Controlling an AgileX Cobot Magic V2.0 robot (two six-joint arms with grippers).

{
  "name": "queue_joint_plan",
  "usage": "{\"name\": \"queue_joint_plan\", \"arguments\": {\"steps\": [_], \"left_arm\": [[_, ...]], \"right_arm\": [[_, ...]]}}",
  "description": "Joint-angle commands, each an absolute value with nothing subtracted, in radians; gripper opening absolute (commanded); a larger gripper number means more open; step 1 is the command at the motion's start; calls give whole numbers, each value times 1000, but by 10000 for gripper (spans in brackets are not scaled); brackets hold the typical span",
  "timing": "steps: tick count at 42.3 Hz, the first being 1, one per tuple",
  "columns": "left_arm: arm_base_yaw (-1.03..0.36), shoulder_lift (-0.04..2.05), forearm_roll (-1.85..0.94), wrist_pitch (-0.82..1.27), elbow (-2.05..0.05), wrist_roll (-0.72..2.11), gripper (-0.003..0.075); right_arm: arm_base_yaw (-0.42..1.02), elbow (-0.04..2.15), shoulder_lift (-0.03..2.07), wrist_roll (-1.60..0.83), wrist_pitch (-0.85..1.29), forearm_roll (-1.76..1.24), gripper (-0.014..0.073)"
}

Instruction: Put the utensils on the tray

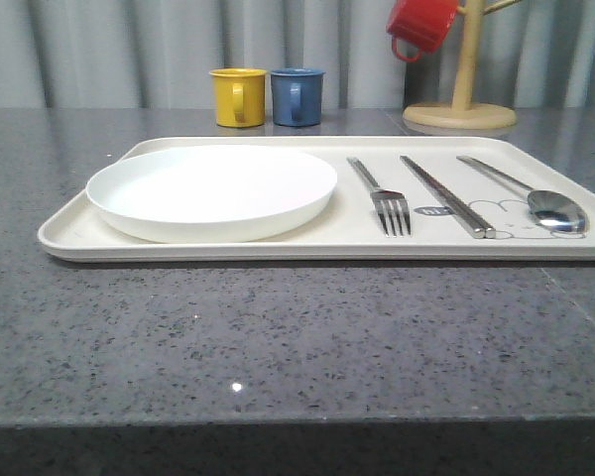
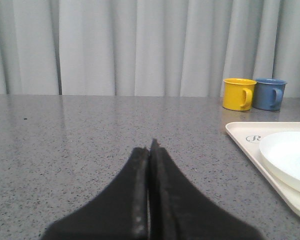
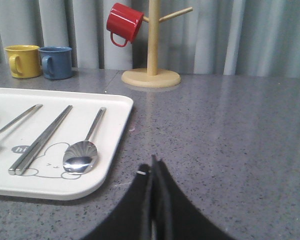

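Now the cream tray holds every utensil on the grey table.
White plate lies left; fork, chopsticks and spoon lie side by side right. Behind stand a yellow mug, blue mug and a wooden mug tree bearing a red mug. Left gripper and right gripper hover closed and empty, beside the tray.

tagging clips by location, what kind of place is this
Probably a staged tabletop test setup, dressed like a dining counter: a speckled grey stone-look counter, a plain grey curtain as backdrop, and a wooden mug tree behind the set tray.
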State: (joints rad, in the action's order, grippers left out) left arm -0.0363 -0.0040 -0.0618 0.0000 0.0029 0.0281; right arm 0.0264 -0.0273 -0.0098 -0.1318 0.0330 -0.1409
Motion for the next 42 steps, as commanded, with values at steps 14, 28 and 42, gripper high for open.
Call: {"name": "queue_joint_plan", "arguments": {"steps": [14,28,42], "left_arm": [[-37,-26,-67,-78,16,19,-20],[-37,-26,-67,-78,16,19,-20],[-37,-26,-67,-78,16,19,-20]], "right_arm": [[17,-26,-25,52,-54,-19,-67],[5,-26,-25,31,-57,-19,-67],[5,-26,-25,31,-57,-19,-67]]}}
